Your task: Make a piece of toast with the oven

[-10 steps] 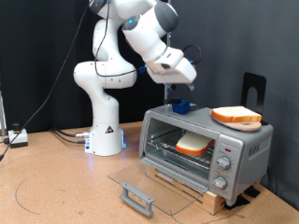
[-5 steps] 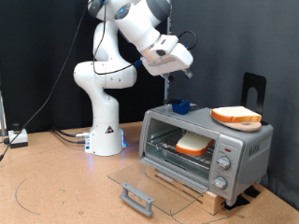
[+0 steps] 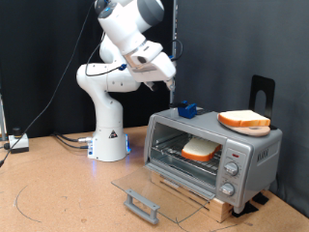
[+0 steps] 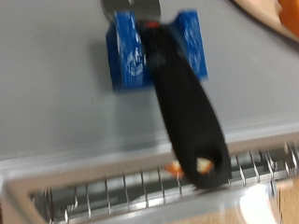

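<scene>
Exterior view. The oven [image 3: 212, 157] stands at the exterior view's right on a wooden board [image 3: 198, 198], its glass door [image 3: 145, 191] folded down flat so the rack is reachable. One piece of toast [image 3: 201, 150] lies on the wire rack [image 3: 193, 159] inside; a second slice [image 3: 244, 120] rests on a plate on the oven's roof, apparently held in reserve. A small blue block [image 3: 186, 110] with a dark handle sits on the roof near its back edge. The gripper [image 3: 164, 81] hangs above and to the left of the oven, touching nothing; no object shows between its fingers, and they are spread wide open.

Wrist view. The camera looks down on the blue block [image 4: 149, 51] and its black handle [image 4: 187, 107] on the grey roof, with the rack [image 4: 140, 191] beyond the roof's edge. The fingers are not visible.

Setting. A brown tabletop [image 3: 58, 193] carries everything; a black curtain [image 3: 39, 58] backs the scene.
</scene>
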